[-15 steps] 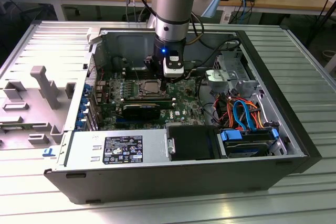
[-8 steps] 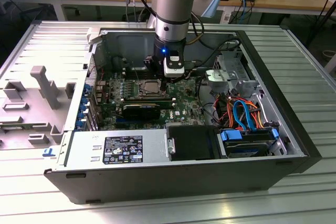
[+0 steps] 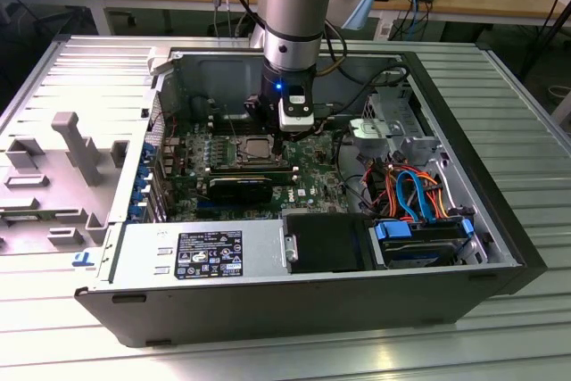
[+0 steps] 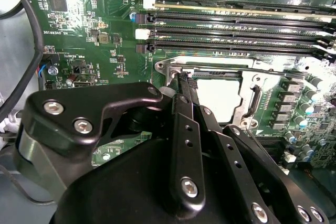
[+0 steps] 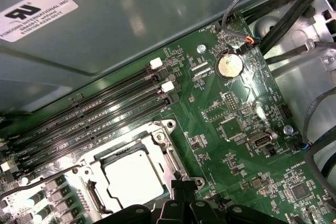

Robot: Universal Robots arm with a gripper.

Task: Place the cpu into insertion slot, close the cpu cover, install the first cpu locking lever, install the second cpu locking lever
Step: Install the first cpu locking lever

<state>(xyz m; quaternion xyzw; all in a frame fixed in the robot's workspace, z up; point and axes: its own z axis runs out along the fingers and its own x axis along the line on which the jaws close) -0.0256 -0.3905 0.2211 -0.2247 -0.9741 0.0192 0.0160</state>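
Note:
The cpu (image 5: 131, 176) lies flat in the insertion slot (image 5: 164, 128), its pale metal top showing through the cut-out of the cpu cover (image 5: 125, 149), which lies down over it. In the second wrist view the cpu (image 4: 218, 98) sits just beyond my gripper (image 4: 184, 81). Its black fingers are shut together with nothing between them, and their tip is at one corner of the socket frame. A thin metal lever rod (image 5: 47, 178) runs along one side of the socket. In the exterior view the gripper (image 3: 284, 136) hangs over the socket (image 3: 259, 144) inside the open case.
Long black memory slots (image 4: 236, 22) run beside the socket. A black graphics card (image 3: 241, 186) lies in front of it. The power supply (image 3: 205, 252), orange and blue cables (image 3: 410, 189) and a drive bay (image 3: 419, 240) fill the case's near side. A coin battery (image 5: 229, 65) sits on the board.

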